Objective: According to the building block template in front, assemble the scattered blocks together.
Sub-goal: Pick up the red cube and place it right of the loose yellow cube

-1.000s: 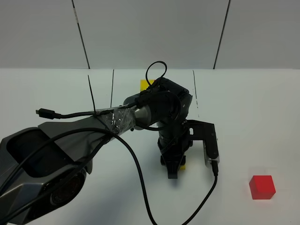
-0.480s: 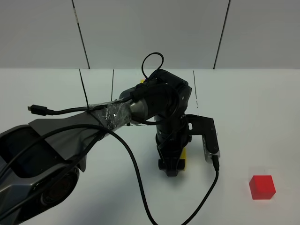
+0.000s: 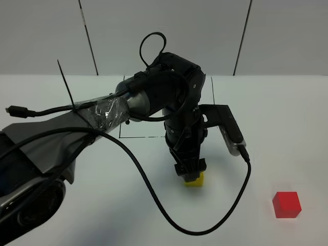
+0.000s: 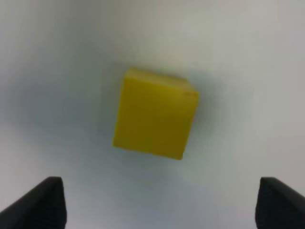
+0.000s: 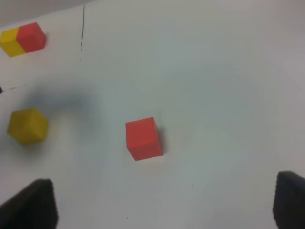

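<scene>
Yellow block [image 4: 155,119] sits loose on the tabletop [image 4: 248,57] under our wide-open left hand [image 4: 162,205]; we think a crooked squeeze could spin it away.

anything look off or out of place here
Nothing damaged or spilled. The yellow cube looks about squared with the red cube, but the two lie apart, unlike the joined template.

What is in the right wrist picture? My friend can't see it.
A red cube sits on a white table. A yellow cube lies apart from it, and a joined yellow-and-red pair sits farther off. The gripper is open.
</scene>
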Robot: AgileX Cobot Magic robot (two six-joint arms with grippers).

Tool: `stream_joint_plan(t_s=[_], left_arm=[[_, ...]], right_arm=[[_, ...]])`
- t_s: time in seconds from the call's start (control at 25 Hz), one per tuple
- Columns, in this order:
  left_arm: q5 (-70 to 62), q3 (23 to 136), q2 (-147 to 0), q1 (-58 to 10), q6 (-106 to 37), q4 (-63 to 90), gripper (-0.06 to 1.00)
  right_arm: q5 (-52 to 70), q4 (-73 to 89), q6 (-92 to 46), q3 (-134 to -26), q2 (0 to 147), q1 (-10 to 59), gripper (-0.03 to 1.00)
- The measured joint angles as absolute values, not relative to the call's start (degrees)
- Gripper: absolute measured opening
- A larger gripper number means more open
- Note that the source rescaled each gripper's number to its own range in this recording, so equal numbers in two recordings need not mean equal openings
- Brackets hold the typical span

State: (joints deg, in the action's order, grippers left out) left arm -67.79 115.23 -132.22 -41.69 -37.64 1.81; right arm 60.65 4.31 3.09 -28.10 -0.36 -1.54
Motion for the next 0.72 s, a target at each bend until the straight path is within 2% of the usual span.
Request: stream_joint_plan(t_s=[0.12, 0.32, 0.56, 0.72], left_arm=[[-67.79, 115.23, -130.49, -40.06, -31.78, 2.14, 0.91], [-67.79, 112.08, -127.63, -33.41, -22.29, 2.12, 0.91], [-67.79, 98.87, -118.44, -22.72, -17.54, 2.13, 0.91], [-67.79, 87.42, -109.09, -13.13, -14.01, 4.01, 0.91]], right_arm=[[60.65, 4.31, 3.09, -28.1, -0.36, -1.54, 0.8], [60.65, 4.31, 3.09, -28.1, -0.36, -1.54, 0.8], [60.65, 4.31, 3.14, -28.1, -0.36, -1.54, 0.8], [60.65, 4.31, 3.14, -28.1, -0.36, -1.54, 0.8]])
